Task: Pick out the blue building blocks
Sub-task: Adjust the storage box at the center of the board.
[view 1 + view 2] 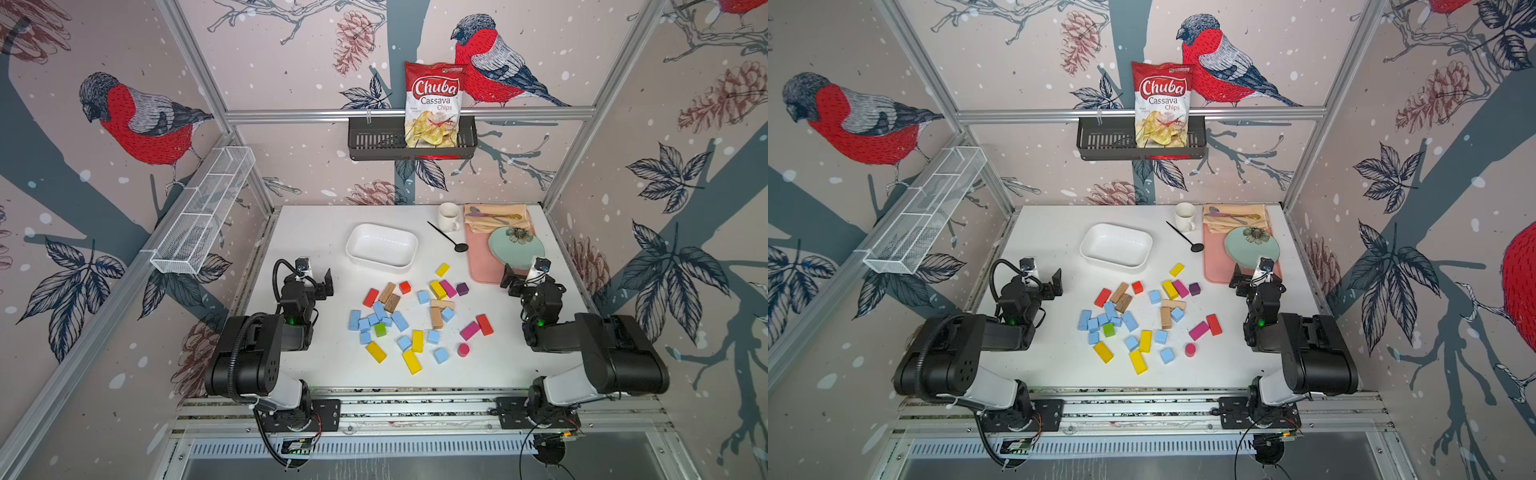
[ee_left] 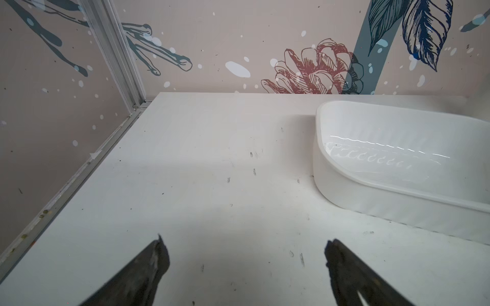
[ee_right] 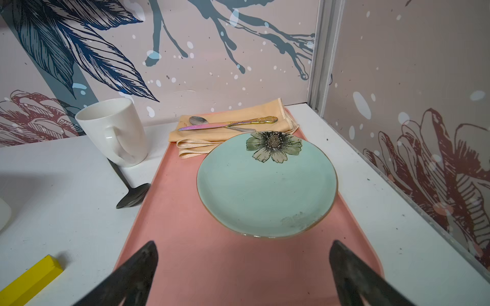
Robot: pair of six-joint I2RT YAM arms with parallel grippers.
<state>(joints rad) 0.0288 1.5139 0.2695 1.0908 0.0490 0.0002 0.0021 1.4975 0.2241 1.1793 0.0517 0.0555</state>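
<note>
My left end effector is wide open and holds nothing. It hangs over a bare part of the white tabletop, and the white dish sits near it. My right end effector is wide open too, with nothing in it. It hangs over the near end of the pink tray. On that tray I see a light green plate with a flower painted on it, and a folded cloth lies behind the plate. A white mug stands just beside the tray, and a black spoon lies next to the mug. The blue building blocks all lie on the tabletop in the middle, between my two arms. They are mixed in with other blocks that are yellow, red, pink, green, purple and plain wood. Most of the blue ones sit bunched close together on my left arm's side of the pile, and a few lie apart from that bunch. In both top views the white dish is past the pile, toward the back wall. Neither end effector touches a block.
</note>
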